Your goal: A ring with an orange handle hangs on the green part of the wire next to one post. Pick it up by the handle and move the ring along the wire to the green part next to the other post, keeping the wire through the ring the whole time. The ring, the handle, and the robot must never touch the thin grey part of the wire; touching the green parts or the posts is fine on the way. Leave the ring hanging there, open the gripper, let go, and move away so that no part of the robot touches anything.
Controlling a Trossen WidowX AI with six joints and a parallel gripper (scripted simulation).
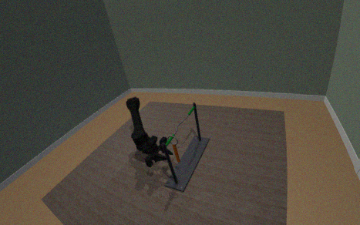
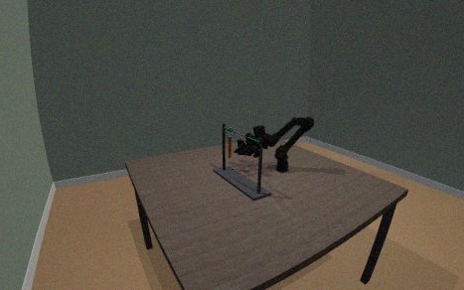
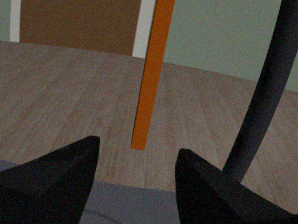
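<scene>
Okay, fingers of gripper (image 1: 168,156) (image 2: 237,149) (image 3: 139,147) spread, nothing between. Orange handle (image 1: 176,152) (image 2: 230,147) (image 3: 151,82) hangs ahead, ring (image 1: 173,140) on green near one post (image 1: 171,166) (image 2: 224,149) (image 3: 265,90). Center on handle, advance level, keep fingers off post and grey wire (image 1: 178,126), then squeeze gently.

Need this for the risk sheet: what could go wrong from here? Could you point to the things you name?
1. The orange handle (image 1: 176,153) (image 2: 230,147) (image 3: 151,85) hangs ahead of the parted gripper (image 2: 238,149) (image 3: 139,152) fingers, not between them; advancing off-line might knock it and swing the ring (image 1: 173,141) into the thin grey wire (image 1: 178,126).
2. In the wrist view the near post (image 1: 171,165) (image 2: 224,154) (image 3: 265,92) stands just beyond the right-hand finger; a sideways correction might bump it, which is allowed but could spoil the approach.
</scene>
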